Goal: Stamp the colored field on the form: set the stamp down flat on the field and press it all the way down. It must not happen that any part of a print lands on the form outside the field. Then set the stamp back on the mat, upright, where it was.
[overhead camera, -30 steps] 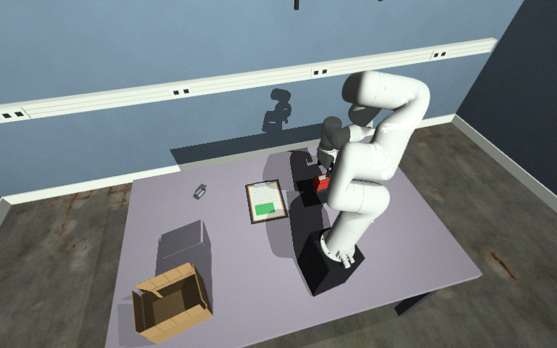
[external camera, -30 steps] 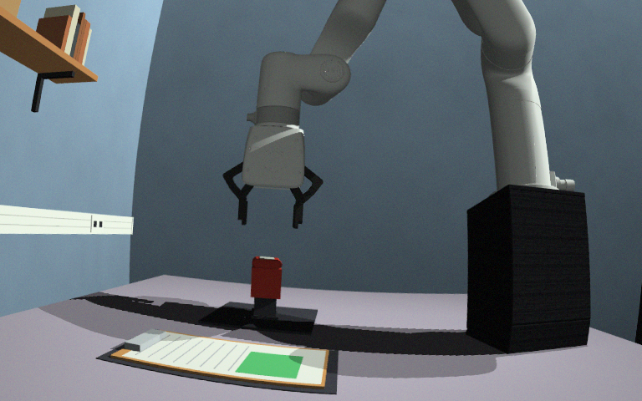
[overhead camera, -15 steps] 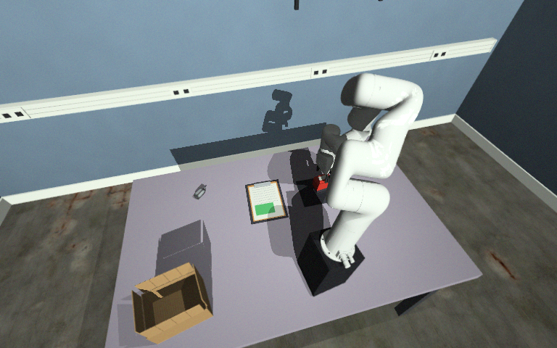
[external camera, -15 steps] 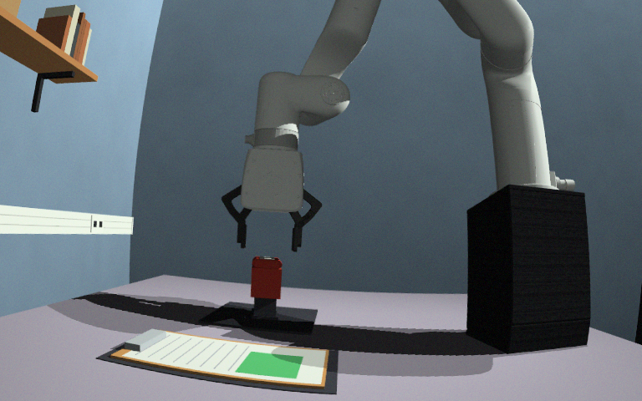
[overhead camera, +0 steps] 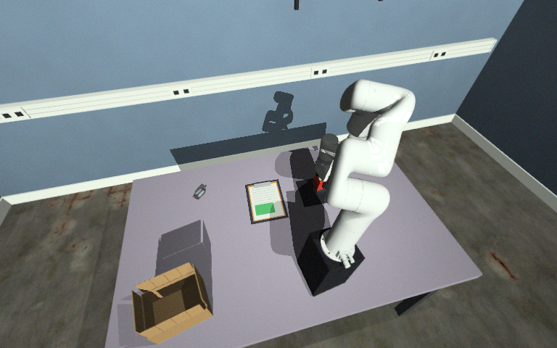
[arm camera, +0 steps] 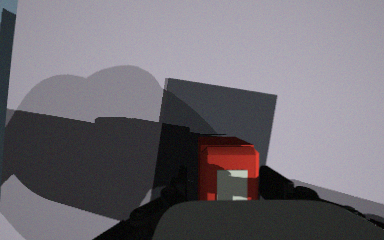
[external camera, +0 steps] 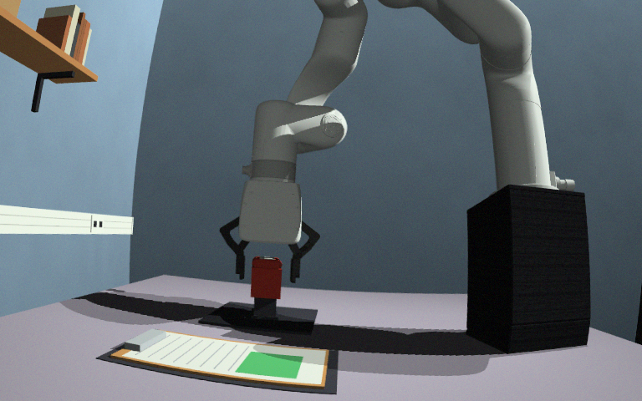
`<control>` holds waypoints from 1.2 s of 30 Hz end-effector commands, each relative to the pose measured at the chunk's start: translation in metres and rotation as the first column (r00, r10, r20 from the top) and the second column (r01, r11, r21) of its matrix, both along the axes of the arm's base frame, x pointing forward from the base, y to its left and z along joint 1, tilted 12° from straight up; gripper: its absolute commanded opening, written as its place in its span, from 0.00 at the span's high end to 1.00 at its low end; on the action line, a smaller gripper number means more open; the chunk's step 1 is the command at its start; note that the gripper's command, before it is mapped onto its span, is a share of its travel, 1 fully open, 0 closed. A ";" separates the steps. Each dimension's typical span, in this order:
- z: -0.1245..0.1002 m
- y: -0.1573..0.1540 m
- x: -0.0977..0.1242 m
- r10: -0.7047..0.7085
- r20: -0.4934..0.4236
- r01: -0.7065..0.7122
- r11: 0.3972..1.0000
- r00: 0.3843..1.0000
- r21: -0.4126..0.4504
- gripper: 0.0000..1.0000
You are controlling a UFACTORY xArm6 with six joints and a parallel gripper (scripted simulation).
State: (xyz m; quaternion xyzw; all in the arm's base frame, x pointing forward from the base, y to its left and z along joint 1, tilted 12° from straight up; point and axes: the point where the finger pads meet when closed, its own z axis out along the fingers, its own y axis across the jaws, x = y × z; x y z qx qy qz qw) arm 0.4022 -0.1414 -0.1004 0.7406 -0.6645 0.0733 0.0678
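Note:
The red stamp [external camera: 266, 278] stands upright on the dark mat [external camera: 260, 319]. It also shows in the wrist view [arm camera: 228, 169] and, partly hidden by the arm, in the top view [overhead camera: 318, 183]. My gripper [external camera: 267, 269] is open, with one finger on each side of the stamp's red top, not touching it. The form on its clipboard [external camera: 222, 357] lies in front of the mat, with the green field [external camera: 270, 364] at its right end. The form also shows in the top view [overhead camera: 266, 201].
The arm's black base block [external camera: 527, 266] stands right of the mat. An open cardboard box [overhead camera: 171, 302] sits at the table's near left corner. A small grey object [overhead camera: 199, 191] lies left of the form.

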 end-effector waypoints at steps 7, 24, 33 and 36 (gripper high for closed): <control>-0.008 -0.002 0.002 0.000 0.008 0.000 1.000 1.000 -0.006 0.09; -0.008 -0.002 0.002 0.000 0.008 0.000 1.000 1.000 -0.006 0.69; -0.008 -0.002 0.002 0.000 0.008 0.000 1.000 1.000 -0.006 0.69; -0.008 -0.002 0.002 0.000 0.008 0.000 1.000 1.000 -0.006 0.69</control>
